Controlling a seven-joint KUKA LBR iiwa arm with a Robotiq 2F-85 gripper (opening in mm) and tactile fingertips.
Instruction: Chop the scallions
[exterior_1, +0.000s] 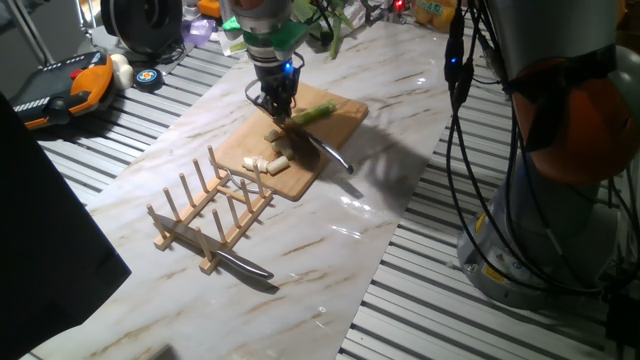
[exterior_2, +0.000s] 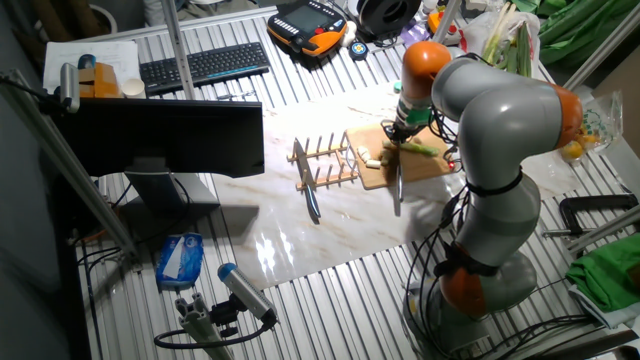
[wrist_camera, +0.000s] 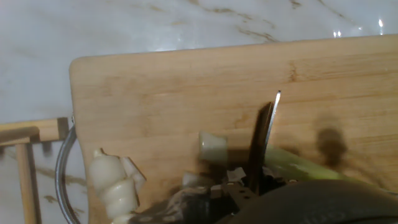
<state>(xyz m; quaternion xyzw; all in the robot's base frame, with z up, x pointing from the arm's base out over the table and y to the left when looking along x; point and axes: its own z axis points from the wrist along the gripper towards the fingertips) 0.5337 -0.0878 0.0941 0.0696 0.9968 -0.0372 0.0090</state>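
Going from left to right in the hand view, cut scallions pieces (wrist_camera: 115, 186) are lying on the cutting board (wrist_camera: 186, 87), and the knife (wrist_camera: 264, 137) is pressing across the stalk (wrist_camera: 292, 163). The gripper (exterior_1: 278, 103) is pinching the top of the knife blade; next it should probably lift and shift along the stalk
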